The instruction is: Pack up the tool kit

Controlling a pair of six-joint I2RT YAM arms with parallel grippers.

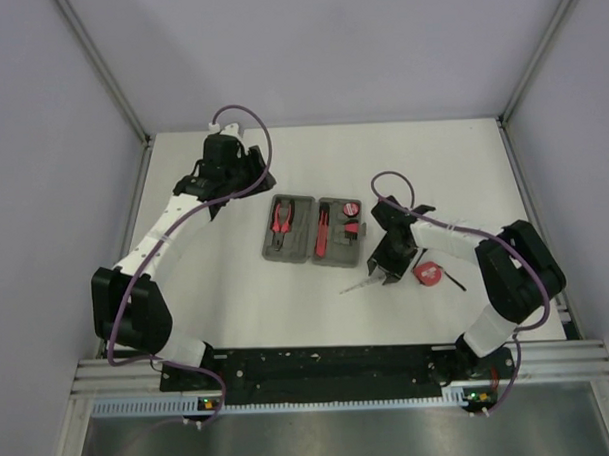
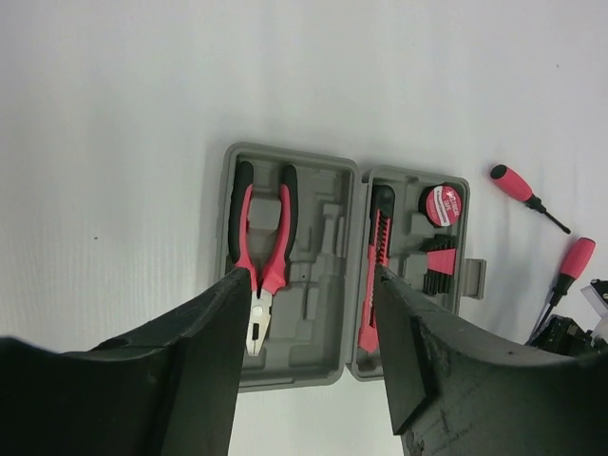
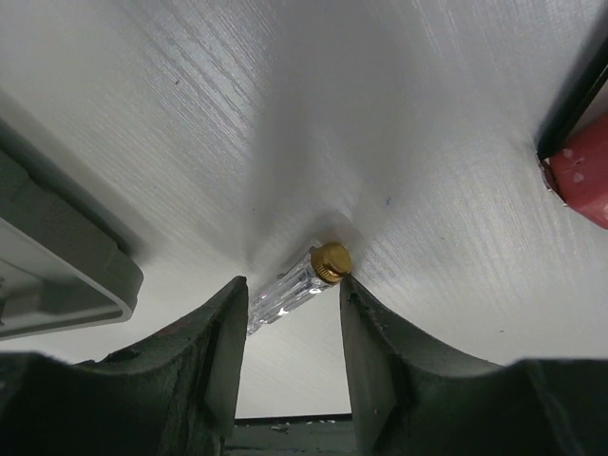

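Observation:
The grey case [image 1: 301,238] lies open mid-table. It holds red-and-black pliers [image 2: 261,233] in the left half. A red knife [image 2: 377,252] and a round red tape measure [image 2: 443,204] sit in the right half. Two red-handled screwdrivers [image 2: 513,182] [image 2: 575,258] lie on the table right of the case. My left gripper [image 2: 313,275] is open and empty, hovering off the case's far-left side [image 1: 233,178]. My right gripper [image 3: 293,285] is low at the table, its jaws apart on either side of a clear-handled screwdriver [image 3: 285,294] with a brass cap. The cap touches the right finger [image 3: 380,342].
A corner of the case [image 3: 57,275] is just left of the right gripper. A round red object lies just right of it, also seen in the right wrist view [image 3: 581,171]. Grey walls enclose the table on three sides.

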